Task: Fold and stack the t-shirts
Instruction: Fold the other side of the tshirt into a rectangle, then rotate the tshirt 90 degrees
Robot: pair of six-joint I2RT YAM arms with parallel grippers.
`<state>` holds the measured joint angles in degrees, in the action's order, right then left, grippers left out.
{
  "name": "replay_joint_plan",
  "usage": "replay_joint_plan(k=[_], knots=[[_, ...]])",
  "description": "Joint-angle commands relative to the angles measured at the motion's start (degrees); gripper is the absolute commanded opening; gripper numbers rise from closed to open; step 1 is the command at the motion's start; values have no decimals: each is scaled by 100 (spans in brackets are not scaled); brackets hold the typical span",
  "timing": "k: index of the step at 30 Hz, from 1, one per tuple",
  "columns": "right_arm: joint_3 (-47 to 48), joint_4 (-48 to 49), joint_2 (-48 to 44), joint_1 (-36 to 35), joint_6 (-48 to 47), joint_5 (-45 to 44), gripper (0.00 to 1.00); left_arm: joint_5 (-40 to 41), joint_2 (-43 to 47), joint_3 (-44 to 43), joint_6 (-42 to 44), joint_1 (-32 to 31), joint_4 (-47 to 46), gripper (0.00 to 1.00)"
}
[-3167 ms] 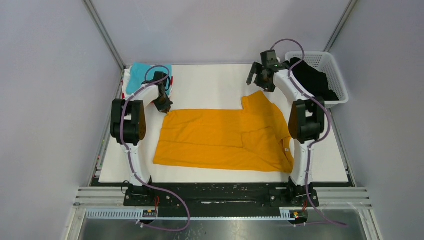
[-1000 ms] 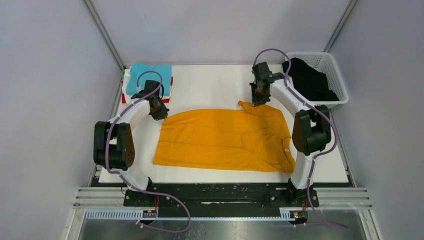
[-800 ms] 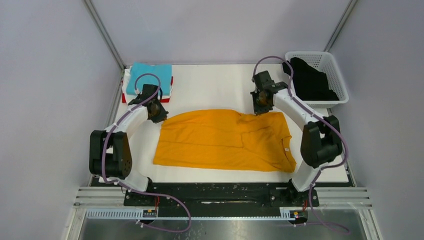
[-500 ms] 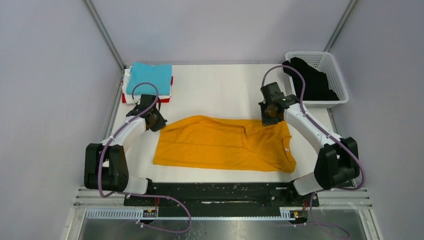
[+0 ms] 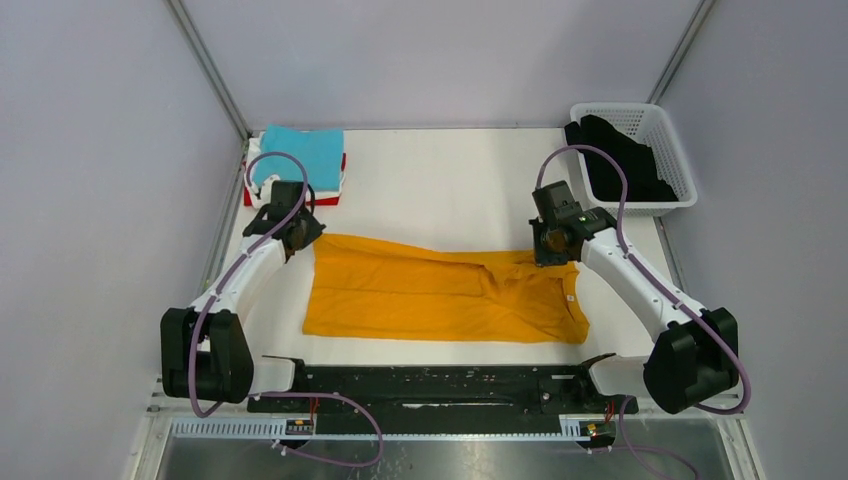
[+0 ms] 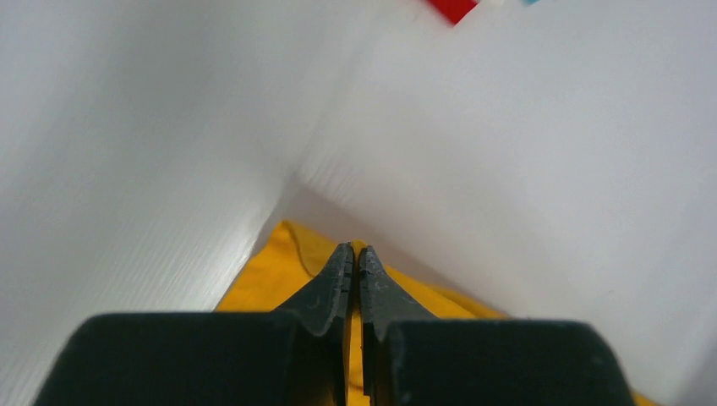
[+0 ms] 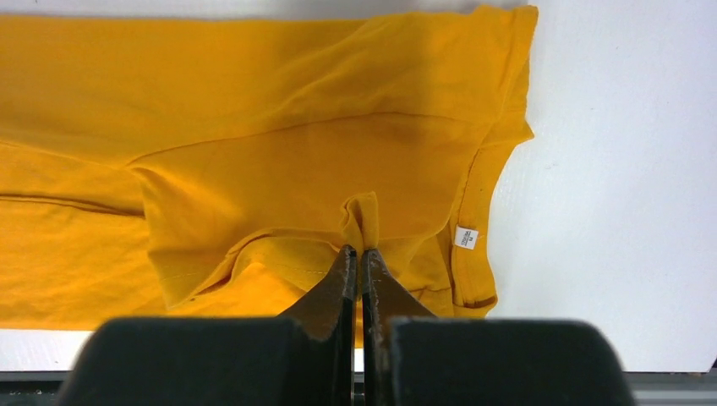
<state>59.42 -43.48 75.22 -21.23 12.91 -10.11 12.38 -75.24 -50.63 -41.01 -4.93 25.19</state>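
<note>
Seen from above, the mustard-orange soft cloth t-shirt [image 5: 420, 300] lay spread across the white counter [image 5: 440, 185], nearer its front edge. The left gripper [image 5: 303, 236] gripped the shirt's far left corner, and the right gripper [image 5: 552, 250] gripped its far edge near the collar. A stack of folded shirts [image 5: 300, 155], turquoise on top, sat in the far left corner. A white plastic lattice basket [image 5: 660, 120] holding black cloth [image 5: 620, 160] stood at the far right corner.

In the left wrist view, the jaws were pressed together on an orange cloth corner.

In the right wrist view, the jaws pinched a raised fold beside the collar and its small white label [image 7: 464, 237].
</note>
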Motion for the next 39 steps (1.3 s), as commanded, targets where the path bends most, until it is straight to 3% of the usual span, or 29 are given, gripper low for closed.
replay_joint_plan(k=[1,9,11,13,15,17,18,19,20,23,25,31,34,39], knots=[[-34,-98,-157,-30,61,-165,0,164,-33,-330,-11,5,-551,0],[-377,-330,-493,-35,377,195,4,-5,199,668,-267,10,-987,0],[-612,-546,-708,-45,685,268,10,98,398,1005,-368,6,-1022,4],[-978,-770,-991,-68,1035,487,19,266,737,1297,-523,8,-907,17],[-1366,-1021,-1347,-82,1256,736,36,389,1183,1574,-696,4,-672,26],[-1711,-1166,-1792,-83,1343,1146,42,640,1817,1794,-890,1,-291,37],[-1835,-1188,-2023,-83,1376,1346,58,819,2138,1856,-1001,6,-73,54],[-1914,-1151,-2259,-83,1428,1497,76,1014,2462,1855,-1133,1,156,87],[-1939,-1085,-2507,-83,1464,1629,97,1151,2727,1779,-1224,6,346,97],[-1871,-610,-2765,-83,1530,1713,99,913,3206,1510,-1197,-1,420,99],[-1787,-290,-2641,-74,1676,1569,100,288,3157,1377,-1062,-5,167,99],[-1581,989,-1400,-76,2157,1754,100,-1492,1296,878,-620,-265,-300,99],[-1349,1316,-620,-61,2187,1631,100,-1503,488,673,-521,-587,-307,99],[-1448,1293,184,-48,2329,1434,100,-1316,82,800,-452,-746,-348,99]])
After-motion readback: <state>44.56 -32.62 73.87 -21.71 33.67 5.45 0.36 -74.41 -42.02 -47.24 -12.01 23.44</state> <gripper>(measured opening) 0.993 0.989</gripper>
